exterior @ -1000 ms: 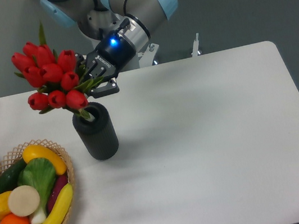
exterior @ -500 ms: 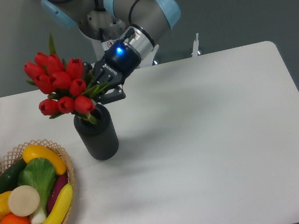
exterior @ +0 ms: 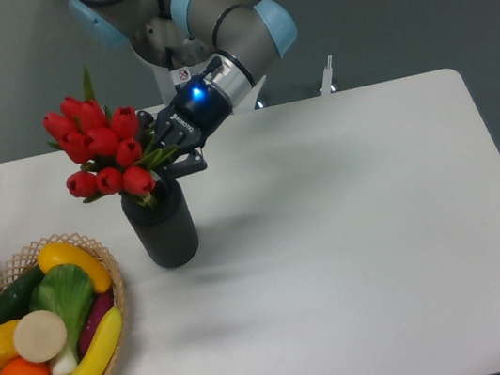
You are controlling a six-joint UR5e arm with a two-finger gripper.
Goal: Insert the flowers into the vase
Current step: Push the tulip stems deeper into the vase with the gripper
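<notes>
The gripper (exterior: pixel 165 150) is squeezing the green stems of the flowers (exterior: pixel 100 152), which are leaning in the mouth of the vase (exterior: pixel 162 224) and look light, soft and bendy.

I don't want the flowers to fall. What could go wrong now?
The flowers lean left, with only the stem ends in the vase, so they might tip out when the gripper lets go. The vase might also topple toward the basket if the arm pushes sideways.
</notes>
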